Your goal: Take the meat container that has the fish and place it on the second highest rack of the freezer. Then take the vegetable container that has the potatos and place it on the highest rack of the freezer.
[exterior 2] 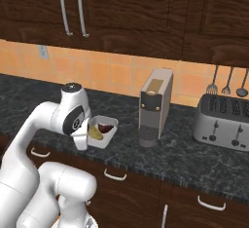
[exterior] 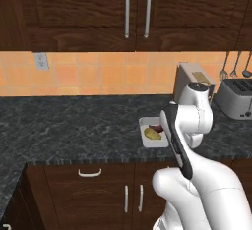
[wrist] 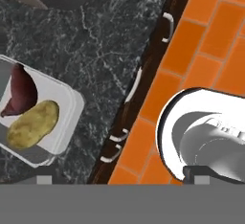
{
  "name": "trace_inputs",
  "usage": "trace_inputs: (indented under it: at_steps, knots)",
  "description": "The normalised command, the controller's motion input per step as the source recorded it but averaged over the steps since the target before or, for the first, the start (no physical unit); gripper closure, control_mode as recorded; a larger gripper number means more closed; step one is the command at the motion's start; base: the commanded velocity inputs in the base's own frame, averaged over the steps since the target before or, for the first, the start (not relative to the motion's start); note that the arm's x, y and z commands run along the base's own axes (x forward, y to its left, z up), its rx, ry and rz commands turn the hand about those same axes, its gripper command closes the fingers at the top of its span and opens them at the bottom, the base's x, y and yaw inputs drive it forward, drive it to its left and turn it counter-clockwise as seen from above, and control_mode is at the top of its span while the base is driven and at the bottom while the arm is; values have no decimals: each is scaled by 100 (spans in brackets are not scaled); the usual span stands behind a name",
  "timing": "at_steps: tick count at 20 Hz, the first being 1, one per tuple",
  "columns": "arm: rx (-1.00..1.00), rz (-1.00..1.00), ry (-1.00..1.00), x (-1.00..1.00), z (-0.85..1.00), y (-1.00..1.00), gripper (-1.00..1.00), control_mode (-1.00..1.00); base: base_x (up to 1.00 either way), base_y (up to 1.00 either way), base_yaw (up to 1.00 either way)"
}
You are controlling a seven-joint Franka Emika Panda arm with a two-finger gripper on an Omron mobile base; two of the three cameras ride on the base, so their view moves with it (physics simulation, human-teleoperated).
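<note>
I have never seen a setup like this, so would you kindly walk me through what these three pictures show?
These are rendered pictures of a simulated kitchen. The white jointed machine is a robot arm. Two pictures come from cameras on its base, behind it to its left and right, looking over a dark stone counter. The third comes from a camera on the hand, looking down along the gripper, whose dark finger tips stand wide apart with nothing between them. On the counter sits a white tub holding a yellow-tan potato and a reddish-brown piece. A coffee machine and a toaster stand further right.
</note>
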Motion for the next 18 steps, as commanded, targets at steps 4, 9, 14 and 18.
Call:
trace_inputs:
  at_steps: [4,9,14,18]
  knots:
    - [0,13,15,19,-27,1,-100,-100,0,0,0]
    - [0,3,12,38,-33,6,-100,-100,0,0,0]
    - [0,0,4,45,-26,6,-100,-100,0,0,0]
    - [0,0,0,21,-29,-5,-100,-100,0,0,0]
